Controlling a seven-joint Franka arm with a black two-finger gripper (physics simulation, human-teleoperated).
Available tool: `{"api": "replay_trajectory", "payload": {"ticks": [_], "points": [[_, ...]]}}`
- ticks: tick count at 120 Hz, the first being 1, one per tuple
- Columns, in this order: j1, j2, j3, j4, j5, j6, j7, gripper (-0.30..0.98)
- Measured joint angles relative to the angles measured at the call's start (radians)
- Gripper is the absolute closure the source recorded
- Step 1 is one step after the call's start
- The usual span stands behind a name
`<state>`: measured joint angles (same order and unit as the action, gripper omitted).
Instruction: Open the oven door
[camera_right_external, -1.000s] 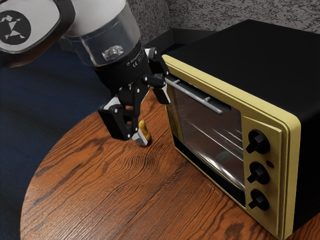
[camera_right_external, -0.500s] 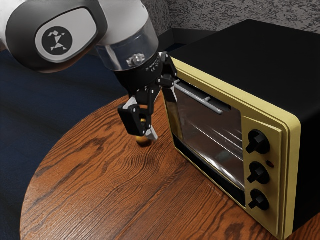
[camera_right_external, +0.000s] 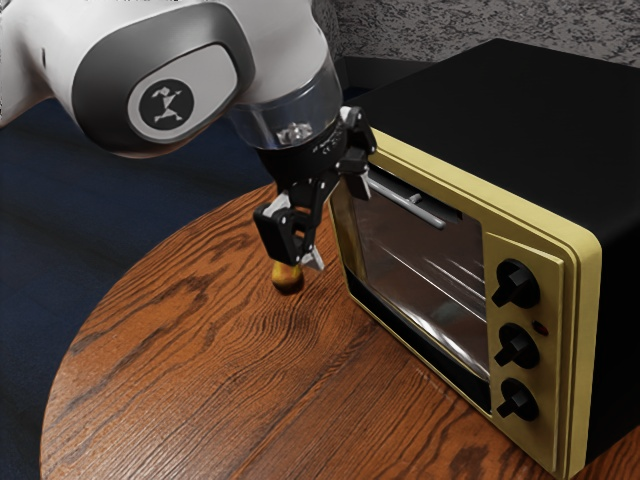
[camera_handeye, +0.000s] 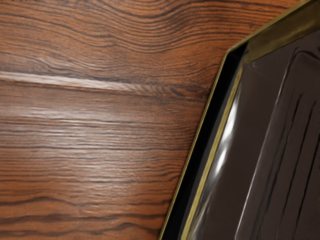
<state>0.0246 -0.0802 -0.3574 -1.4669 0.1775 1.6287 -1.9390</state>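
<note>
Exterior view: end effector (camera_right_external: 336, 226), spread wide, now nearer door handle (camera_right_external: 428, 217); oven door (camera_right_external: 415, 275) beside it shut, grasp likely next.

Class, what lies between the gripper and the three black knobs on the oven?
In the exterior view, the oven door with its bar handle lies between the gripper and the black knobs.

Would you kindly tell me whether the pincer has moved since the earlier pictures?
Yes: judged against the oven handle, the pincer has shifted toward the exterior view's right, now hiding more of it.
</note>
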Motion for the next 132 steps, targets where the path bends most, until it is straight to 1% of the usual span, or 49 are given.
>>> {"api": "replay_trajectory", "payload": {"ticks": [58,83,132], "points": [[0.006,0.086,0.002,0.063,0.032,0.045,0.092,0.00],[0.004,0.125,0.004,0.104,0.057,0.055,0.117,0.00],[0.016,0.143,0.007,0.095,0.069,0.059,0.162,0.00]]}}
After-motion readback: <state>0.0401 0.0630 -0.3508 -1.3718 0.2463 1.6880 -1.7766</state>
